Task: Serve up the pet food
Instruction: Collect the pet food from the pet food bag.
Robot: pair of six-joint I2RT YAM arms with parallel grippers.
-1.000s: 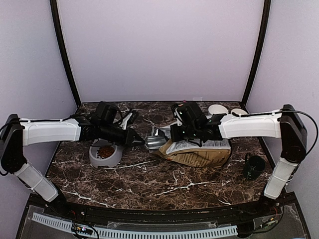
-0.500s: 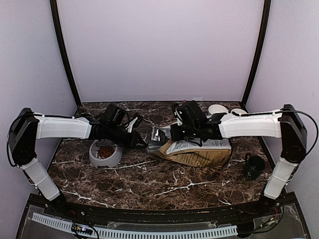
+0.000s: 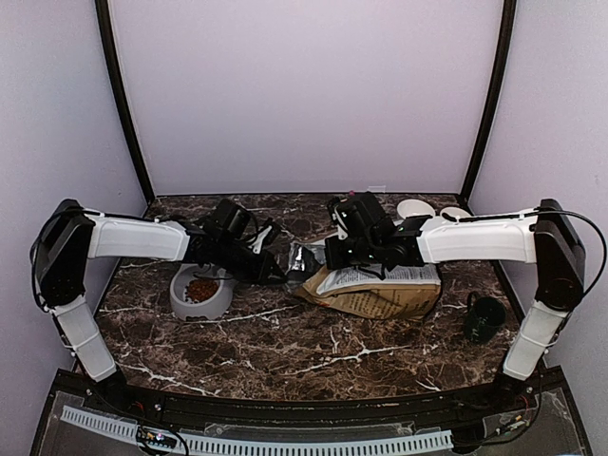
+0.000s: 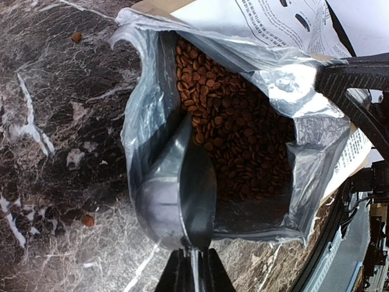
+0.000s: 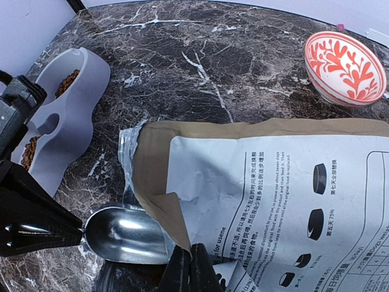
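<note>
Far L, at the table's point(image 4: 36, 121) 9 o'clock: grey double bowl point(image 3: 201, 294). R wrist view shows kibble in both wells.

L arm has swung rightward vs a sec ago. The shoulder turned in and the wrist went from just past the bowl toward 3 o'clock, so the L gripper point(image 4: 193, 260) is now at the bag mouth. It's clenched on the handle of a metal scoop point(image 4: 176, 198), same grip as before. The scoop's bowl is now just inside the foil lip, lying on the lower liner w/ its nose toward 12–1 o'clock in L wrist view. It looks empty; the inside is bare and shiny in R wrist view.

Pet food point(image 4: 237, 140): the main heap sits in the dog-food bag point(image 3: 380, 290), which lies flat centre-R w/ its mouth facing 9 o'clock. A couple of stray pellets lie on the marble.

R gripper point(image 5: 189, 261): no shift over the last sec. It's pinched shut on the bag's upper lip, propping the mouth open.

Meaning, IMO: the approach is done and a refill trip is starting. Next is to drive the nose into the heap, lift level, and carry back to 9 o'clock. Risk: the scoop edge snags the liner.
</note>
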